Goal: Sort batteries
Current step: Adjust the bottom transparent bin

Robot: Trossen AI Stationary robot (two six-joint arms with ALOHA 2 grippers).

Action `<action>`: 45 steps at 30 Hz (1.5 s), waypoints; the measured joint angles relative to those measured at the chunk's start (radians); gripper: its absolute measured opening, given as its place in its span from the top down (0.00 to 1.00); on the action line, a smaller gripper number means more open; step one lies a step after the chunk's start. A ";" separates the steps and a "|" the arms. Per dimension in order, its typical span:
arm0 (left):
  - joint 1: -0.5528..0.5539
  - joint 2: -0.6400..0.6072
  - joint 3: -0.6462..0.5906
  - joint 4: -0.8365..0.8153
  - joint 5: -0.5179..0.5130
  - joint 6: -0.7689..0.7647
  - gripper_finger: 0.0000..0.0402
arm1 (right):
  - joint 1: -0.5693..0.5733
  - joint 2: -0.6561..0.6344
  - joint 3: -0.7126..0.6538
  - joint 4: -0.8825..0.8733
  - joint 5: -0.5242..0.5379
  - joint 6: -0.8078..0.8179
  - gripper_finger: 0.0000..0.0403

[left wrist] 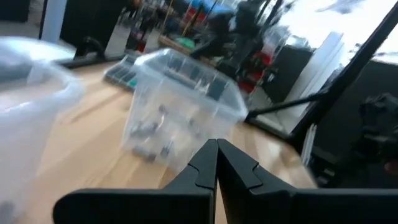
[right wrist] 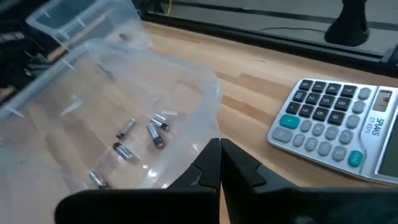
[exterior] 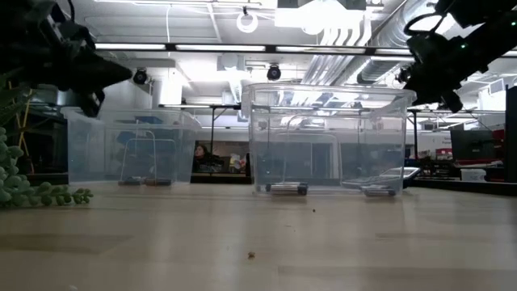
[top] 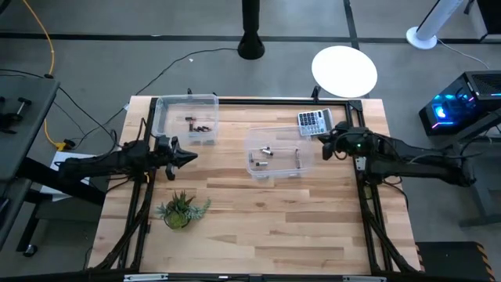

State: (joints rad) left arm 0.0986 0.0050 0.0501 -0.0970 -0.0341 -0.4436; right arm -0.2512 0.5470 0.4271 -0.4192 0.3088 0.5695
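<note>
The batteries (top: pixel 270 153) all lie inside two clear bins, so the sorting looks finished or close to it: none shows loose on the counter (top: pixel 258 211) in any view, though whether each sits in its proper bin by size I cannot tell. The left bin (top: pixel 186 117), toward the far left of the counter, holds a small dark cluster; the middle bin (top: pixel 275 153) holds several scattered silvery cells (right wrist: pixel 142 137). The left gripper (top: pixel 188 157) hangs above the counter just near of the left bin, its jaws pressed together and empty, with the nearest batteries in that bin apart from it. The right gripper (top: pixel 322 145) hovers just right of the middle bin, beside the calculator (top: pixel 311 122), jaws likewise closed on nothing, the batteries lying in the bin to its left
</note>
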 joint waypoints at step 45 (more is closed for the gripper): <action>0.001 -0.001 -0.038 0.103 0.023 0.010 1.00 | 0.252 0.196 0.000 0.190 -0.113 0.029 1.00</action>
State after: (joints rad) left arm 0.0998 0.0036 0.0124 0.0058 -0.0109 -0.4339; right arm 0.0011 0.7435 0.4267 -0.2294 0.1958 0.5989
